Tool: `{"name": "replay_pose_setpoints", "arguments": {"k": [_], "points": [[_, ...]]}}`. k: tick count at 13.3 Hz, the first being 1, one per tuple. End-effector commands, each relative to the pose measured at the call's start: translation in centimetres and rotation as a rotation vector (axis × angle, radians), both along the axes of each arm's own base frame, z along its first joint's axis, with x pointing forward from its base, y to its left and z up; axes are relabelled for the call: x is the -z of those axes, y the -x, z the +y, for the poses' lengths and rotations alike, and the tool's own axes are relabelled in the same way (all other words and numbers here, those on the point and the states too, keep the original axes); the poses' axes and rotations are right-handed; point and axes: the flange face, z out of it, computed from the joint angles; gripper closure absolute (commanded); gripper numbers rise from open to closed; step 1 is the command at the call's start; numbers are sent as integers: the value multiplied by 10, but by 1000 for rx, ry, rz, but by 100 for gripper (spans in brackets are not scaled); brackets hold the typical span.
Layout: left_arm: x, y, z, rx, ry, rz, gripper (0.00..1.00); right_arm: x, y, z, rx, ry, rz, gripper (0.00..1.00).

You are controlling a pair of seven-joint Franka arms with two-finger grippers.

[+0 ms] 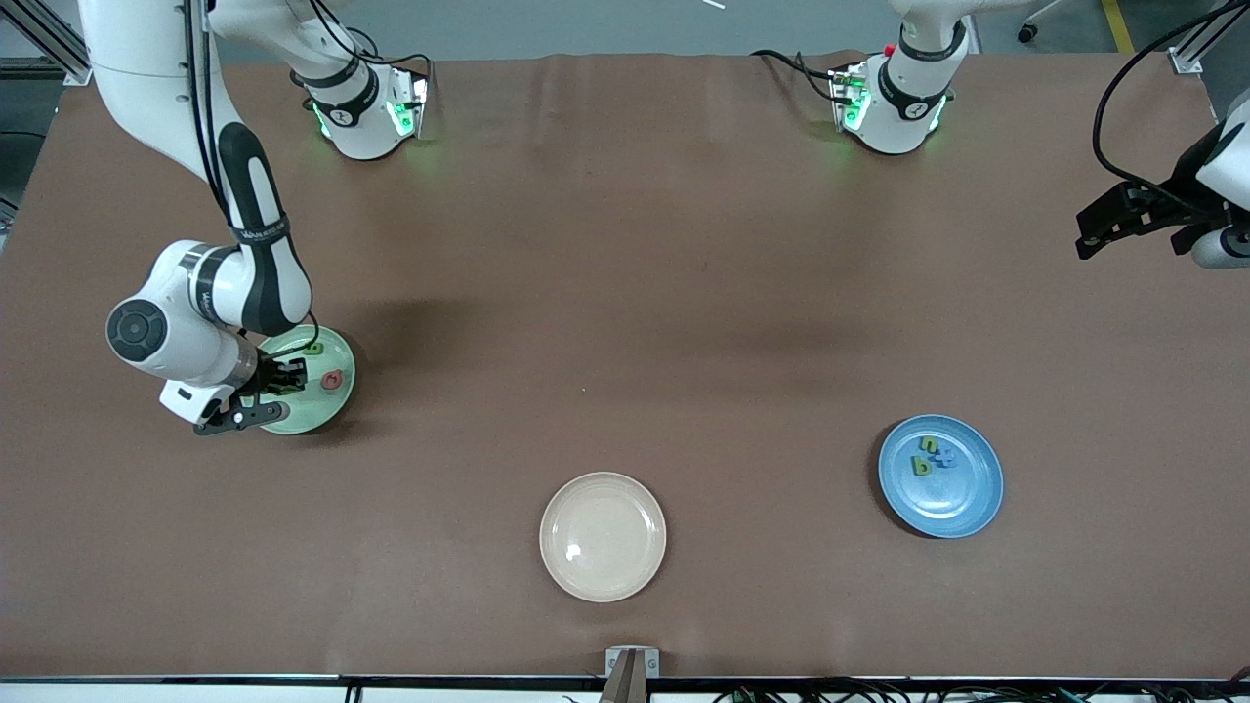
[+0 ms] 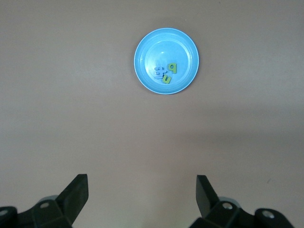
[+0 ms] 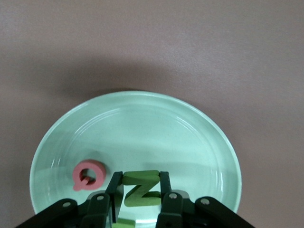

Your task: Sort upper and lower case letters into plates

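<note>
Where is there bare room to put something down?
The brown table lies bare between the cream-beige round plate and the robots' bases. The pale mint green plate is crowded: the right hand grips a green letter Z there.

Mint green plate (image 1: pixel 327 415) is sitting toward the right arm's end of the tabletop, holding a red Q (image 3: pixel 87 175) lying flat and a green Z (image 3: pixel 141 188) pinched flat between fingers (image 3: pixel 114 189); blue plate (image 1: pixel 967 508) is carrying green b (image 1: pixel 920 466), green n (image 1: pixel 930 445), plus a blue letter (image 1: pixel 945 458) I can't read, all clustered, touching.
</note>
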Motion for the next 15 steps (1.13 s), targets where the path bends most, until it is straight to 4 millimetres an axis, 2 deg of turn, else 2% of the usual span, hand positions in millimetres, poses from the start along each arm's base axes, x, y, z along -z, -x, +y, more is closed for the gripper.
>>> {"name": "replay_pose_setpoints", "arguments": {"k": [1,4,6,7,8,13,14,15], "points": [[-2,1,-3,14,9,-13,0,14,-7,-1,21,-58,0,84],[-5,4,-11,14,2,-17,0,16,-6,-1,22,-57,4,81],[-4,4,-9,11,2,-15,0,16,-6,1,19,-57,6,73],[-3,2,-9,11,2,-15,0,15,-6,4,13,-58,6,45],[-1,1,-9,11,3,-14,0,14,-6,5,14,-60,9,0],[-5,4,-9,24,-5,-20,0,-9,-23,4,0,-81,14,0],[-5,4,-9,26,-5,-20,0,-15,-26,2,-29,-93,25,0],[-6,5,-9,29,-5,-21,0,-25,-32,-9,-31,-108,35,0]]}}
